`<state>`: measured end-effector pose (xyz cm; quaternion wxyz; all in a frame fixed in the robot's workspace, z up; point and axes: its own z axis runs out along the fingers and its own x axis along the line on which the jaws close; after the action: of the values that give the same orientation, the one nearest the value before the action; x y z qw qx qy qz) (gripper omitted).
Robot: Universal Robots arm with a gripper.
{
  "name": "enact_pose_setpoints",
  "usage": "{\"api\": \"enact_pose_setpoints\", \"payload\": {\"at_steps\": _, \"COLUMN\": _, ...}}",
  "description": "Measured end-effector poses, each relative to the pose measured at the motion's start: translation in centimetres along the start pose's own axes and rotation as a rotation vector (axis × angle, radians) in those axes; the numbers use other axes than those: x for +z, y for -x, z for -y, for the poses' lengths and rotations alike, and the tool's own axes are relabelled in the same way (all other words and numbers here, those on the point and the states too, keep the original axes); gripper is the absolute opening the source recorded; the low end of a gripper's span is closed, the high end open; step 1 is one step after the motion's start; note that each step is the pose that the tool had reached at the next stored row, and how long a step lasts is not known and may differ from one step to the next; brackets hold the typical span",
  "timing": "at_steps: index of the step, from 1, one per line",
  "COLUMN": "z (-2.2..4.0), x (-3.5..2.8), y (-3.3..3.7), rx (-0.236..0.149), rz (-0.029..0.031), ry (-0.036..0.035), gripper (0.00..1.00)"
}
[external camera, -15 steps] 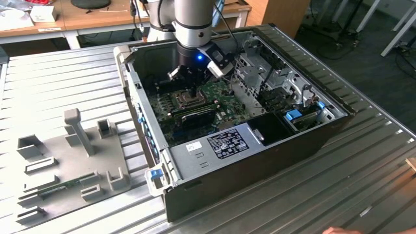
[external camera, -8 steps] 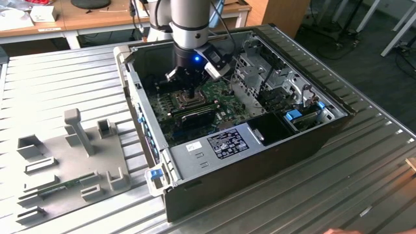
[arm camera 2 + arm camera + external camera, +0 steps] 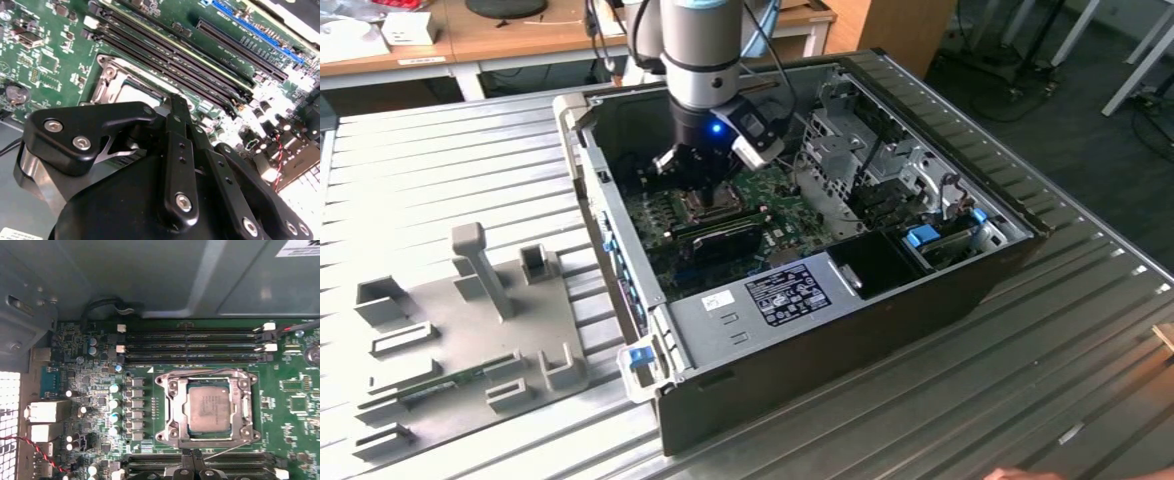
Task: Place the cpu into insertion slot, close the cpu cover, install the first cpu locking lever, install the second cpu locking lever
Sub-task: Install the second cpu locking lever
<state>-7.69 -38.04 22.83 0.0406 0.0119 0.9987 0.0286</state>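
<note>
1. The open computer case (image 3: 854, 300) walls me in.
2. Long black memory slots (image 3: 195, 345) flank the insertion slot (image 3: 207, 409); the cpu cover (image 3: 172, 405) lies closed around the seated cpu (image 3: 209, 409).
3. My gripper (image 3: 179, 105) hangs just above the socket's edge, fingers pressed together, holding nothing.

Grey-brown cpu (image 3: 209, 409); silvery cpu cover (image 3: 209, 407); green board (image 3: 295, 405); black claw (image 3: 178, 107).

We see an open computer case (image 3: 881, 300) lying near the middle of the ribbed metal surface (image 3: 440, 170). A grey fixture plate (image 3: 467, 340) with upright blocks sits toward the surface's edge at the exterior view's left. Inside the case, long black memory slots (image 3: 195, 345) cross the green motherboard (image 3: 295, 410); red and black wires (image 3: 35, 452) run beside white connectors (image 3: 45, 412).
</note>
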Motion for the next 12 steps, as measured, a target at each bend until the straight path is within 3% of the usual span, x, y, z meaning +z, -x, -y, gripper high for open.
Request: {"api": "enact_pose_setpoints", "payload": {"at_steps": 12, "z": 0.10, "x": 1.31, "y": -0.74, "rx": 0.000, "rz": 0.0002, "ry": 0.0000, "gripper": 0.10}}
